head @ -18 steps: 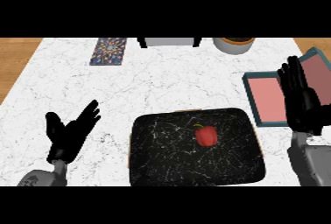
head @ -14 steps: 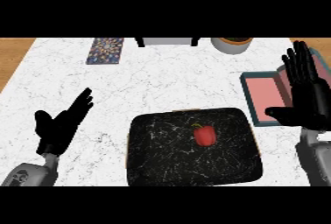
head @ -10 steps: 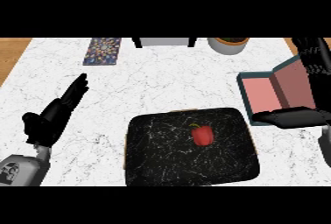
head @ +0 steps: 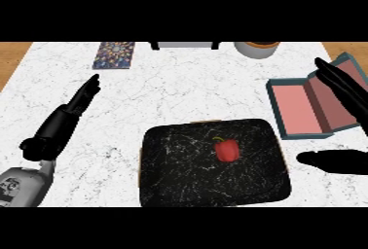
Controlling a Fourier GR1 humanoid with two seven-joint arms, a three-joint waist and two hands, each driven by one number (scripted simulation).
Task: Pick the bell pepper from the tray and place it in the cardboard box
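A red bell pepper (head: 228,150) with a green stem lies right of centre on the black marbled tray (head: 179,170). The cardboard box (head: 305,107), teal outside and pink inside, lies open at the counter's right. My right hand (head: 343,92) is open above the box, fingers straight and pointing up-left, thumb (head: 334,160) stretched out just right of the tray. My left hand (head: 61,124) is open at the left, fingers straight and pointing up over the counter, well clear of the tray.
A patterned card (head: 114,54) lies at the back left. A grey object on black legs (head: 185,45) and a round pot (head: 257,48) stand along the back edge. Wood floor shows beyond the white marble counter's corners.
Both hands have swung outward and flattened: the left leans up-right, the right has moved over the box with its thumb near the tray. The pepper has not moved.
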